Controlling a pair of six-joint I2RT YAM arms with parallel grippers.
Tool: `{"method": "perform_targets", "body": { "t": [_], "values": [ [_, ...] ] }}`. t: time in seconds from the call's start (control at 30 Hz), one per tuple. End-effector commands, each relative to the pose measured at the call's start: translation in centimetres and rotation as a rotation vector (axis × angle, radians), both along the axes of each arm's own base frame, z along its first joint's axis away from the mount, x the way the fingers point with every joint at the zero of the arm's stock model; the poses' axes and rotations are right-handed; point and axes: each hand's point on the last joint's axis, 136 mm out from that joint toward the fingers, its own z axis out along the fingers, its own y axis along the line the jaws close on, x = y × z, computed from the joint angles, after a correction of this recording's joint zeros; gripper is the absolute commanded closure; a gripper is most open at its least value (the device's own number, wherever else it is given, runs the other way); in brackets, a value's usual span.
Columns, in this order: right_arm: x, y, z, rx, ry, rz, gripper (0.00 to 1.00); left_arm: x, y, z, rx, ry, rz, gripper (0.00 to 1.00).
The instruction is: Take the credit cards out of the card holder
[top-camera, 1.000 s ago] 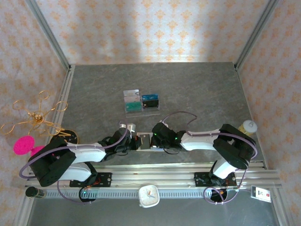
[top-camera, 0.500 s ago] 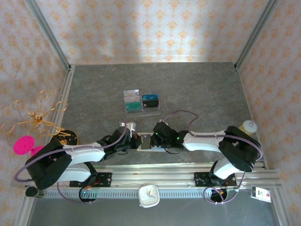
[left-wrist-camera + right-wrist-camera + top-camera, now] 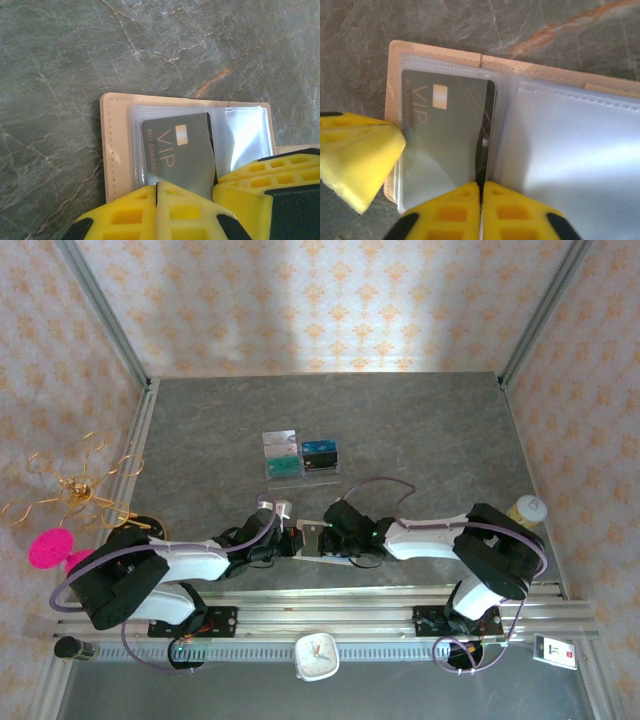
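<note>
The beige card holder [image 3: 310, 539] lies open near the table's front edge, between my two grippers. Its clear sleeves [image 3: 570, 140] face up. A grey credit card [image 3: 177, 150] marked VIP sits askew, partly out of its sleeve. My left gripper [image 3: 157, 186] is shut on the card holder's [image 3: 112, 145] near edge. My right gripper [image 3: 481, 186] is shut, and the credit card's [image 3: 442, 135] dark raised edge runs into the seam between its fingers. In the top view, left gripper [image 3: 288, 543] and right gripper [image 3: 332, 540] almost touch. More credit cards [image 3: 320, 452] lie in a clear tray.
The clear acrylic tray [image 3: 300, 476] stands mid-table behind the grippers. A gold wire stand [image 3: 75, 490] and a pink object [image 3: 48, 548] are at the left edge. A pale cup [image 3: 527, 508] stands at the right. A small open white container [image 3: 317, 657] sits on the front rail.
My right gripper's jaws parted slightly and shut again at the card's edge. The card holder has tilted a little between the grippers. The right arm's elbow swung out and came back.
</note>
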Motion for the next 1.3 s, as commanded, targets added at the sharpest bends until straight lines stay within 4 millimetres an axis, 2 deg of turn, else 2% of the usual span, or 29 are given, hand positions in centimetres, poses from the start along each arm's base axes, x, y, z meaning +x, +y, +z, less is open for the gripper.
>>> {"method": "perform_targets", "body": {
  "t": [0.0, 0.17, 0.27, 0.4, 0.5, 0.63, 0.77, 0.93, 1.0, 1.27],
  "values": [
    [0.2, -0.3, -0.7, -0.035, 0.007, -0.02, 1.0, -1.8, 0.6, -1.8, 0.029, 0.065, -0.025, 1.0],
    [0.5, -3.6, -1.1, -0.138, -0.02, -0.116, 1.0, -1.9, 1.6, -1.9, 0.037, 0.054, -0.002, 1.0],
    [0.6, -4.7, -1.3, -0.181, -0.033, -0.141, 1.0, -2.0, 1.7, -1.9, 0.038, 0.058, -0.002, 1.0],
    [0.9, -4.3, -0.7, -0.172, -0.043, -0.139, 1.0, -1.7, 1.3, -1.0, 0.019, 0.041, -0.009, 1.0],
    [1.2, -3.3, 0.6, -0.127, -0.069, -0.116, 0.92, -1.2, 1.0, 0.4, 0.011, 0.01, -0.009, 1.0],
    [1.7, -3.1, 1.9, -0.108, -0.103, -0.113, 0.85, -0.4, 0.7, 3.0, -0.02, -0.049, 0.0, 1.0],
    [1.5, -1.5, 2.9, -0.045, -0.101, -0.056, 0.79, 0.1, -0.7, 4.7, -0.06, -0.085, -0.022, 1.0],
    [1.6, -0.9, 3.0, -0.031, -0.095, -0.015, 0.78, 0.6, -2.9, 4.5, -0.08, -0.076, -0.072, 1.0],
    [1.6, -1.0, 3.0, -0.02, -0.087, 0.005, 0.77, 0.7, -3.3, 4.1, -0.071, -0.072, -0.08, 1.0],
    [1.2, -1.0, 2.3, -0.011, -0.065, 0.112, 0.76, 0.4, -2.5, 1.5, -0.005, -0.026, -0.067, 1.0]
  ]
}}
